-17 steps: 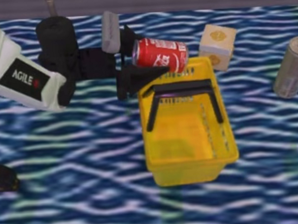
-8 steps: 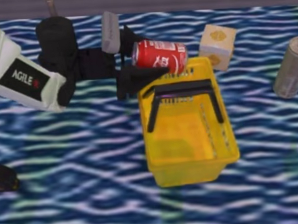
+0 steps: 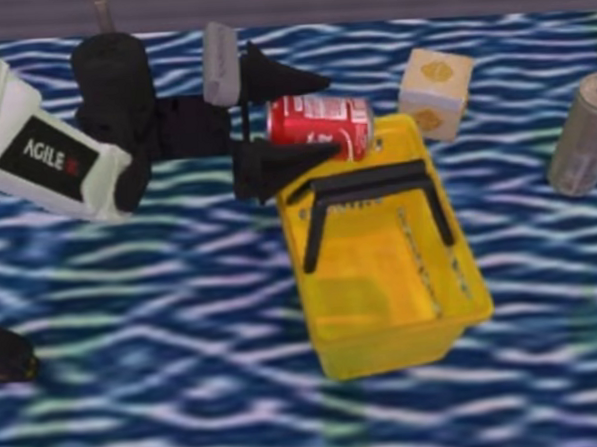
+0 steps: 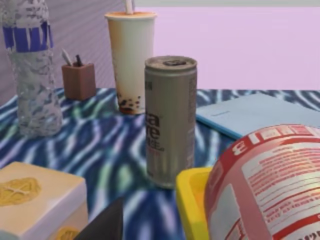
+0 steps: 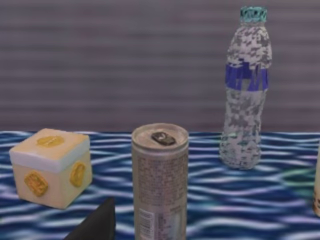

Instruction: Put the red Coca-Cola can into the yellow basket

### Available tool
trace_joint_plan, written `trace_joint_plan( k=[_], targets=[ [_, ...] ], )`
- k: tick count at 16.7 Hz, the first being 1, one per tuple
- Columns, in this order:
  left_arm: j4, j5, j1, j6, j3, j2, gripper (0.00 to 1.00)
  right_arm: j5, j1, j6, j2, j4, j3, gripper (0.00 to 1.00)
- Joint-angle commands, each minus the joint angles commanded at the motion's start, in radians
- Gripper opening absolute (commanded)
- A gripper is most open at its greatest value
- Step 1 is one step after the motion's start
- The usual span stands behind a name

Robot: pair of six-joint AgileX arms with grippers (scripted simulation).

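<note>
Your left gripper (image 3: pixel 308 118) has fingers spread wide, nothing clamped. Coca-Cola can (image 3: pixel 319 121) lies sideways between them, over the yellow basket (image 3: pixel 403 308)'s far rim. Risk: it catches the rim or black handle (image 3: pixel 368 183) and rolls outside toward the cream box (image 3: pixel 436 91).

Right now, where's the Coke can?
Top view: the red Coca-Cola can lies sideways over the yellow basket's far rim, between the left end effector's open fingers.
</note>
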Motion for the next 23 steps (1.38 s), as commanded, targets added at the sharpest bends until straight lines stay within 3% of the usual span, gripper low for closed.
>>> trace_joint_plan(
  k=[5,9,14,23],
  targets=[
    [-0.007,-0.008,-0.001,-0.003,-0.002,-0.013,1.00,0.000,0.004,-0.007,0.010,-0.010,0.010,1.00],
    [-0.077,-0.101,0.033,-0.043,-0.064,-0.157,1.00,-0.001,0.059,-0.094,0.152,-0.138,0.151,1.00],
    [-0.251,-0.326,0.105,-0.110,-0.235,-0.543,1.00,0.001,0.183,-0.293,0.540,-0.423,0.533,1.00],
    [-0.694,-0.851,0.243,-0.143,-0.762,-1.550,1.00,0.000,0.465,-0.736,1.537,-1.042,1.526,1.00]
  ],
)
